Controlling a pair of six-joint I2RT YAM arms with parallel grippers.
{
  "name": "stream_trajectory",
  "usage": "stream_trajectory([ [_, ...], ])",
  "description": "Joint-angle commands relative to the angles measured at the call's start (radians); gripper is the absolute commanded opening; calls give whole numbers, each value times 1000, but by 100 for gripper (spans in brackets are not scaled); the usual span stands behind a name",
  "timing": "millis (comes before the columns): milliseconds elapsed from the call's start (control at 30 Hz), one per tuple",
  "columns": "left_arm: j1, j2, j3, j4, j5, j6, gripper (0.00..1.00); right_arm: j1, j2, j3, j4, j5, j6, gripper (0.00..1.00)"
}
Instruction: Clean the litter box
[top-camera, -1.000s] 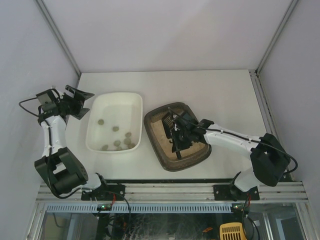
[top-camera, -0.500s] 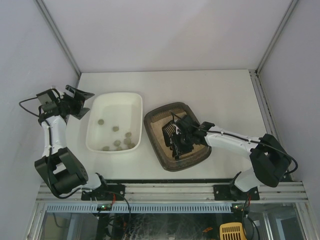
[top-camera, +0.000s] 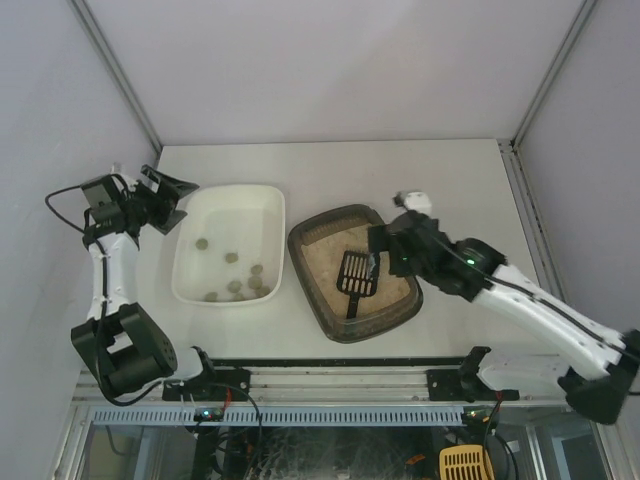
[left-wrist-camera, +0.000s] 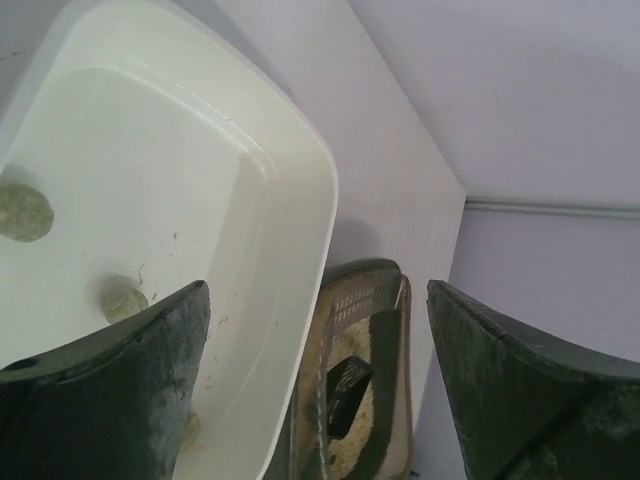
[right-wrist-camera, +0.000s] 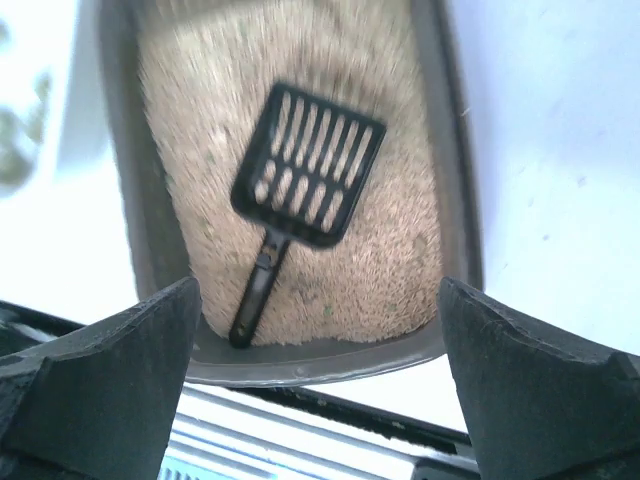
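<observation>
While the scoop lies loose on the sand, its slotted head towards the middle of the litter box and its thin handle running to the near wall, neither claw has hold of anything. The right claw hangs over the box's right side, just beside the scoop head, with its jaws spread as wide as they go and nothing between them. The left claw hovers off the far left corner of the white tray, also wide open and empty.

The litter box sits on the counter right of centre, just beside the white tray, their rims close but apart. Several greenish clumps lie in the tray. The sand in the box looks mostly even; the right wrist view shows a few faint greenish flecks, too blurred to call.

I judge the scooping is either finished or between passes, with the tool set down in the box. If clumps remain, the next move calls for the right claw to drop over the handle, jaws across its narrow width, and close low enough to grip without digging into the sand. If none remain, both arms only need to clear the box.
</observation>
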Motion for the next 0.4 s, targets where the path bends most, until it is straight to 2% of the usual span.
stream_trajectory([
  [0, -90, -70, 87, -40, 34, 179, 94, -11, -244, 51, -20, 231, 48, 100],
  [67, -189, -96, 193, -178, -104, 363, 96, -19, -332, 51, -9, 266, 71, 100],
  [133, -330, -135, 267, -274, -348, 537, 97, -19, -409, 44, -10, 312, 95, 100],
  [233, -507, -212, 245, -280, -679, 695, 98, -14, -513, 12, -3, 374, 94, 100],
  [367, -547, -257, 179, -256, -789, 742, 98, 22, -602, -24, -37, 548, 144, 100],
])
